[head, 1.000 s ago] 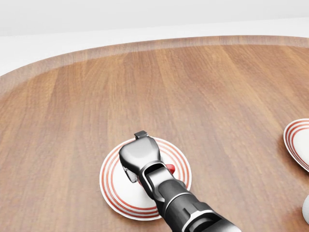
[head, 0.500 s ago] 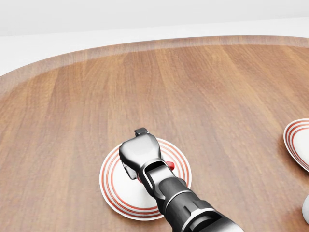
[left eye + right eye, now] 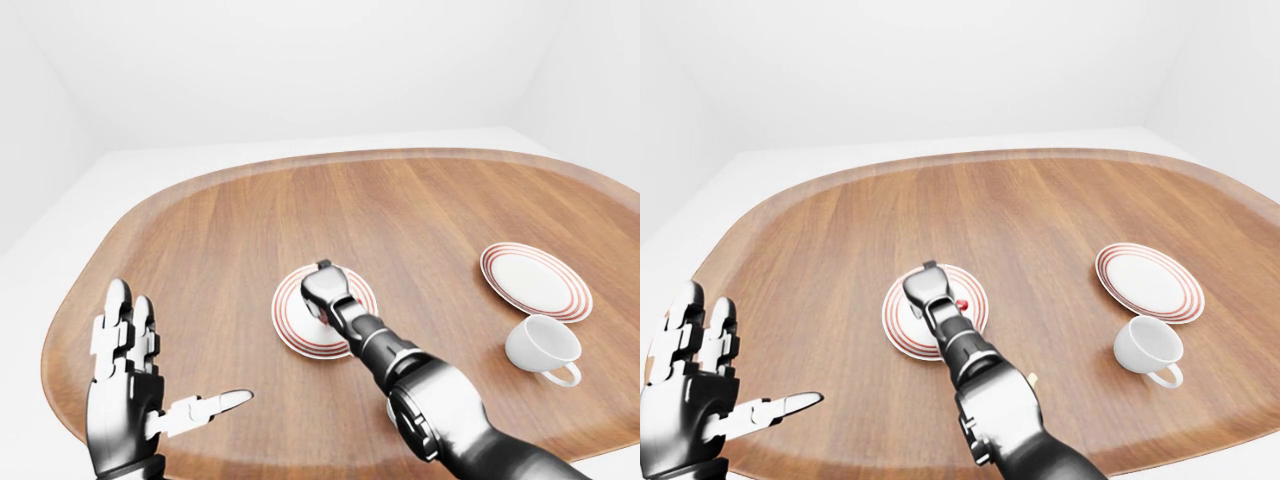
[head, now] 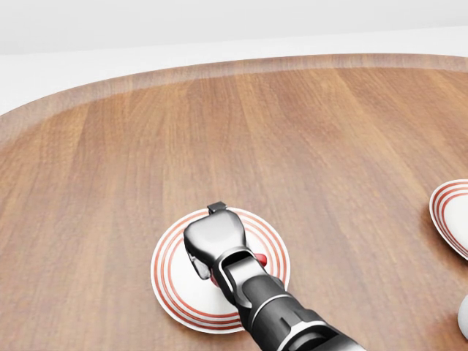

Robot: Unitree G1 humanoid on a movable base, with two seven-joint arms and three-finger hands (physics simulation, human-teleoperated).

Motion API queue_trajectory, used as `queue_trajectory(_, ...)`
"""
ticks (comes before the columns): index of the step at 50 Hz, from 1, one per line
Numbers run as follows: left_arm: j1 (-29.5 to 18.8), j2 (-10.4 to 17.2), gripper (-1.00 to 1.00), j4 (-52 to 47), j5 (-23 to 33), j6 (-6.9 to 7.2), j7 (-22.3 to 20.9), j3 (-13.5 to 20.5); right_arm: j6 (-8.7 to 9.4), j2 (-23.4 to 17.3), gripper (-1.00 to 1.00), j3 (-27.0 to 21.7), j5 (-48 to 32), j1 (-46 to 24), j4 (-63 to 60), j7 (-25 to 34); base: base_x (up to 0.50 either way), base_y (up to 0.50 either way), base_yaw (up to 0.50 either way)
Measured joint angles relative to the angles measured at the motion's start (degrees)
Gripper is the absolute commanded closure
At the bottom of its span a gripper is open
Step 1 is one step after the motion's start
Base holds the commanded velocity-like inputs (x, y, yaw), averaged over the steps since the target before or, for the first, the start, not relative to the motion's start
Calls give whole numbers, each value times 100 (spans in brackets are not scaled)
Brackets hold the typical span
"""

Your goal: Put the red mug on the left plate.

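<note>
The robot's right hand (image 4: pixel 214 245) is hovering low over the left white plate with red concentric rings (image 4: pixel 172 281), reaching in from the bottom of the head view on its dark metallic arm. Only slivers of the small red mug (image 4: pixel 259 257) are peeking out from under the hand's right side, so the mug is sitting over the plate's middle, though I cannot tell whether it is resting on the plate or being held just above it. The fingers are hidden beneath the hand, so I cannot tell whether they are clasping the mug or have let go. The left hand (image 3: pixel 128 390) is waiting at the lower left of the left-eye view, fingers spread and holding nothing.

Well apart on the round wooden table (image 3: pixel 420 215), a second red-ringed plate (image 3: pixel 533 280) is lying to the right with a white cup (image 3: pixel 543 346) just below it.

By my reckoning the placing step is under way. Next comes a gentle release, then lifting the hand straight up so the mug is not tipped or dragged off the plate.
</note>
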Motion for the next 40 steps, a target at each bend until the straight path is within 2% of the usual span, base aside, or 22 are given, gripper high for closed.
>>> queue_trajectory(13, 3, -35, -100, -3, -12, 0, -39, 36, -23, 20, 100, -14, 0, 25, 8, -36, 0, 0, 0)
queue_trajectory(14, 3, -37, -100, -4, -12, 0, -40, 37, -22, 21, 40, -14, 2, 25, 8, -43, 0, 0, 0)
queue_trajectory(15, 3, -39, -100, -5, -12, 0, -42, 39, -22, 22, -100, -12, -3, 25, 8, -52, 0, 0, 0)
queue_trajectory(40, -30, -28, -100, -18, 16, 0, -37, 27, 112, 31, -100, 24, 17, 20, -6, -96, 0, 0, 0)
